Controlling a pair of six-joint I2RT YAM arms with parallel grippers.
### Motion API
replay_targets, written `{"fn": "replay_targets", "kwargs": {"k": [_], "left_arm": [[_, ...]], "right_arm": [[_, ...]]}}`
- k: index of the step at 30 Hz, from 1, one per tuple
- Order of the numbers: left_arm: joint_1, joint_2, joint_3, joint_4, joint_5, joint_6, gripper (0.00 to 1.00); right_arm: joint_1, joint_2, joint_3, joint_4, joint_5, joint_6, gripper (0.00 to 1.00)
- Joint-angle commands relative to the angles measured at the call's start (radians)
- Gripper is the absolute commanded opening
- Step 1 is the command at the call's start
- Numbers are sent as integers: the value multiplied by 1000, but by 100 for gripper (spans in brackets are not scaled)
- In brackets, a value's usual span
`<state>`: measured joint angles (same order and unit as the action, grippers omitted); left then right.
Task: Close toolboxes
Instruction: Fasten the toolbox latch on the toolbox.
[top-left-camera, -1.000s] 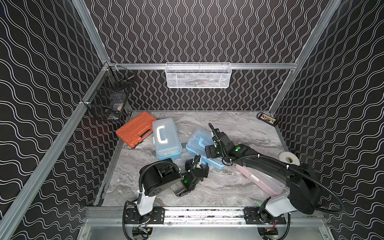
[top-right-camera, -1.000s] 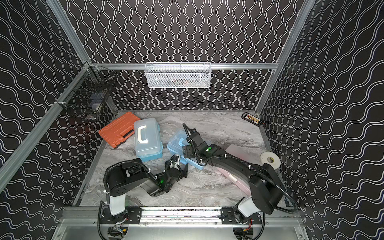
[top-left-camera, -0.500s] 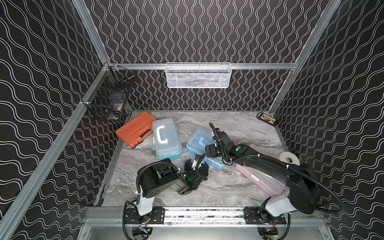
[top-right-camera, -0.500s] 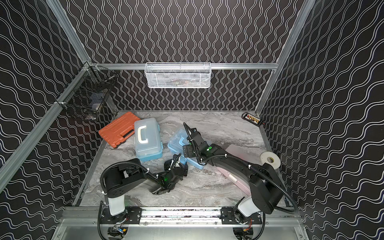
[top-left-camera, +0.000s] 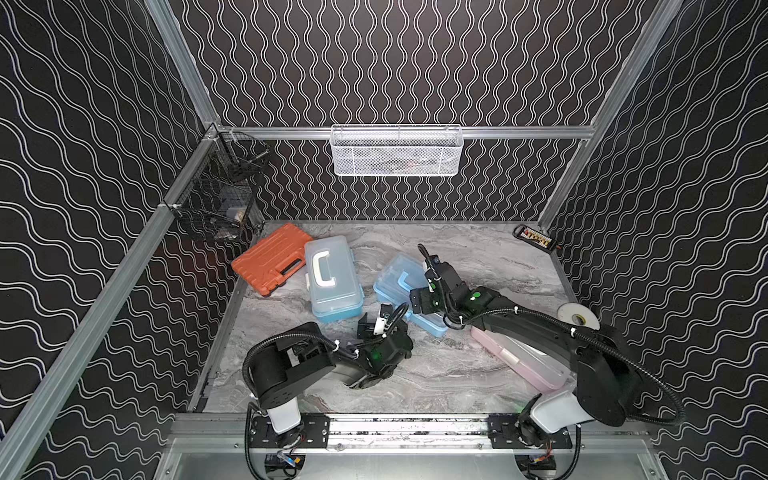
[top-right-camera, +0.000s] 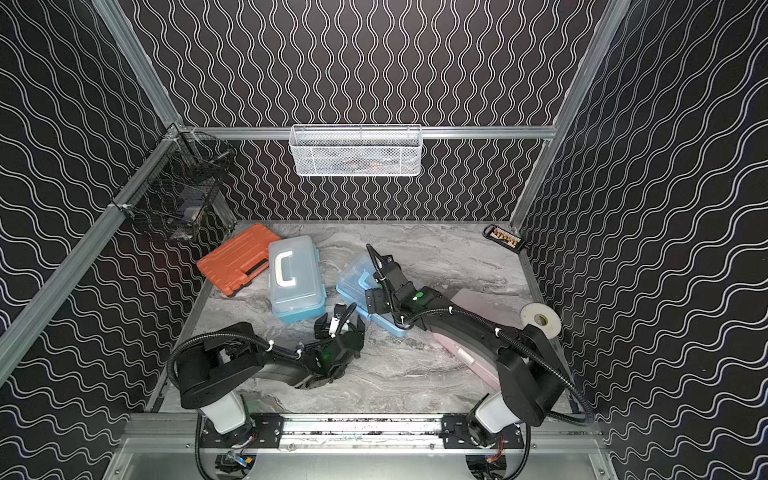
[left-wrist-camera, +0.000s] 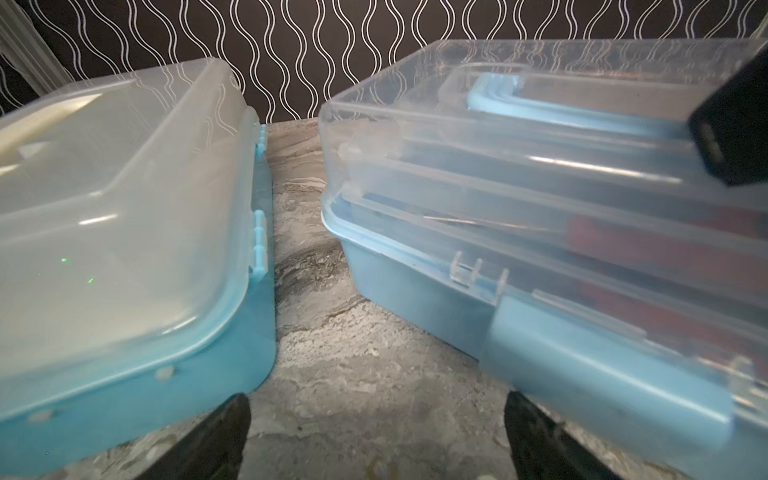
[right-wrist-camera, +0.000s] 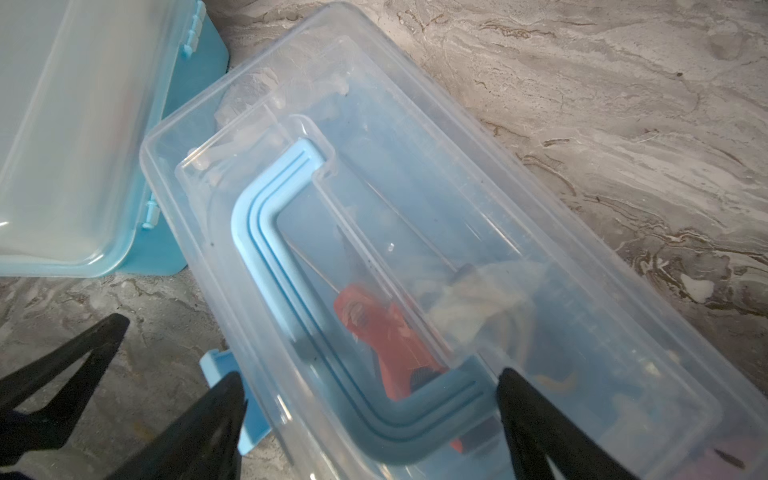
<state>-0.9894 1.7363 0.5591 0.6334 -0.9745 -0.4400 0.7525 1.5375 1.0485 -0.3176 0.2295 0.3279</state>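
Two light-blue toolboxes lie mid-table in both top views: one with a white handle (top-left-camera: 332, 278) (top-right-camera: 295, 278), one with a blue handle (top-left-camera: 395, 276) (top-right-camera: 353, 276). A pink toolbox (top-left-camera: 523, 361) (top-right-camera: 473, 301) sits partly under my right arm. My left gripper (top-left-camera: 380, 326) (left-wrist-camera: 378, 432) is open and low over bare table, facing the gap between the two blue boxes. My right gripper (top-left-camera: 424, 286) (right-wrist-camera: 372, 399) hangs open over the blue-handled box's clear lid (right-wrist-camera: 415, 208), fingers either side of the handle end. That box's blue latch (right-wrist-camera: 220, 374) sticks outward.
An orange ribbed case (top-left-camera: 270, 262) lies at the back left beside the white-handled box. A tape roll (top-left-camera: 577, 318) sits by the right wall and a small black strip (top-left-camera: 534, 237) in the back right corner. Wire baskets (top-left-camera: 397, 151) (top-left-camera: 220, 199) hang on the walls.
My left gripper has risen a little, turned level and edged toward the gap between the blue boxes. The right arm and the boxes have not moved.
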Motion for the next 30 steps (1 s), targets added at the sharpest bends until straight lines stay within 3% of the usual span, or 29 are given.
{"fn": "replay_targets", "kwargs": {"k": [1,8,30], "left_arm": [[-3,-8,13,29,-28,62,99],[-3,-19,56,26,30,133,99],[19,-33,58,36,139,157,99]], "right_arm": [[1,28,-21,-316,-134,69,95],[1,21,-21,-321,-137,69,95],[1,22,-36,-310,-193,61,95]]}}
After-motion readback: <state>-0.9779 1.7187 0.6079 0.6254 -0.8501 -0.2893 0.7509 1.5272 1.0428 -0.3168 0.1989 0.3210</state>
